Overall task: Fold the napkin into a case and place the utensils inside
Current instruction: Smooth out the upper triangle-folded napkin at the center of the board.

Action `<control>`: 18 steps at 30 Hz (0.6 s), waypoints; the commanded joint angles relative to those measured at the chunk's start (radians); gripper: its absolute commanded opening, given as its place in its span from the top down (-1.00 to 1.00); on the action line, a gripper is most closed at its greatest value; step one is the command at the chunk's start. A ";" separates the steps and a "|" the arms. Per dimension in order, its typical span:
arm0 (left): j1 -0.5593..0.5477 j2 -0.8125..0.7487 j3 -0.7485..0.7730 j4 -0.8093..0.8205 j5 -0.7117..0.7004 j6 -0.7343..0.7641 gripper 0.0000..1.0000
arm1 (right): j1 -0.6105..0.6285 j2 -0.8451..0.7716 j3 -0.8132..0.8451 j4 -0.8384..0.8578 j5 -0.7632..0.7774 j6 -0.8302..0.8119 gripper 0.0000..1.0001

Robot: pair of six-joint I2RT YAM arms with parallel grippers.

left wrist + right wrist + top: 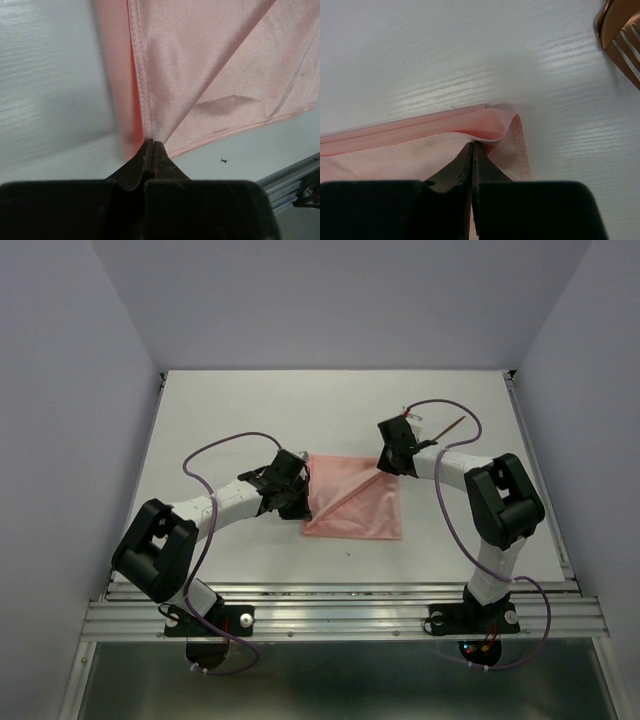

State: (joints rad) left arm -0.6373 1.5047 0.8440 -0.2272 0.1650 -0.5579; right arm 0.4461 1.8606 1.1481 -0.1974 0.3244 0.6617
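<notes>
Wrist views: left claw [151, 146] and right claw [472, 146] pinch the shiny, creased salmon napkin [355, 502].

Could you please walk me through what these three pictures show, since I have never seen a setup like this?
The wide picture looks down on a white table from above and behind two robot arms bolted at its near edge. Each arm ends in a two-finger gripper. The other two pictures come from small cameras on the wrists, so the dark shape at the bottom of each is that arm's own gripper.

On the table lies a salmon-pink napkin. The left gripper is shut on one corner of it, the right gripper on another edge. Beyond the right arm lie thin reddish-brown utensils, untouched; the right wrist view shows the copper fork tines among them.
</notes>
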 commanded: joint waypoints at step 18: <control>0.004 -0.032 0.017 -0.003 -0.022 0.016 1.00 | -0.030 -0.138 0.001 0.016 0.047 -0.019 0.85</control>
State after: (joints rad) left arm -0.6373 1.5066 0.8440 -0.2253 0.1600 -0.5579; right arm 0.4313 1.8019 1.1481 -0.1993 0.3298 0.6575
